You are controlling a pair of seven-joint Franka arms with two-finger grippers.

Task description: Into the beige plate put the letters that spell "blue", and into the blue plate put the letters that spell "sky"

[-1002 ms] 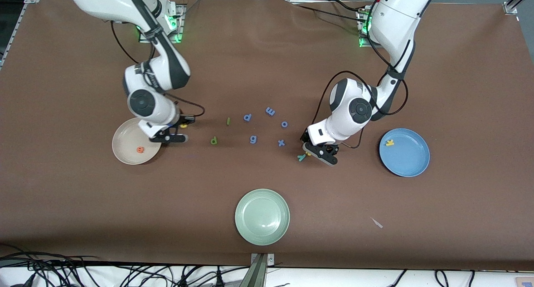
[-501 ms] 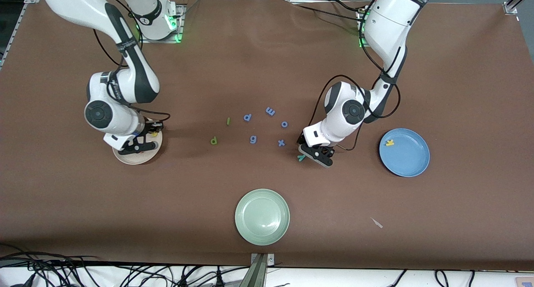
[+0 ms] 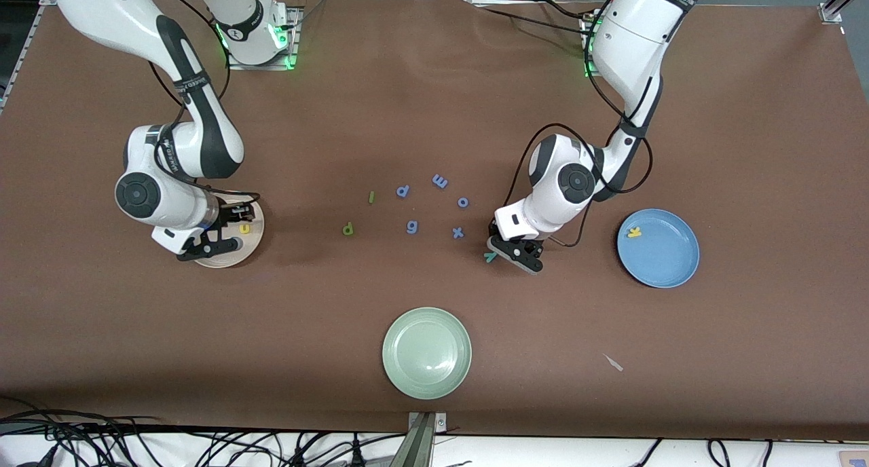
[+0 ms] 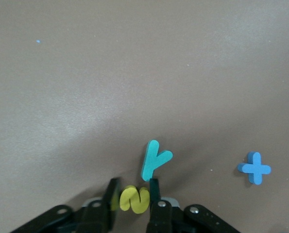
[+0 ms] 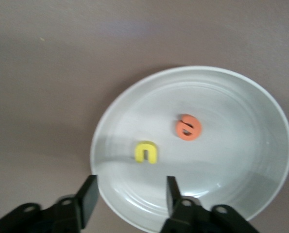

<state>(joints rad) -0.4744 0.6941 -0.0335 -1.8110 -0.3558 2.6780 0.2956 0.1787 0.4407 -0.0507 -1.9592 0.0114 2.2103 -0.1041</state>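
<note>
Pinching the yellow "s" (image 4: 134, 199), the left gripper (image 4: 134, 201) sits with the blue plate (image 3: 669, 267) at three o'clock; right gripper (image 5: 129, 194) spread over the beige plate (image 5: 261, 97).

Both arms wore glossy white shells with dark grey bands at the joints. Each wrist carried a round dark disc on its side, and thin black cables looped from forearm to wrist. Green lights glowed at the bases along the top of the frame. The left claw (image 3: 510, 248) and the right claw (image 3: 218, 233) were black, with silver screws at the finger mounts.
</note>
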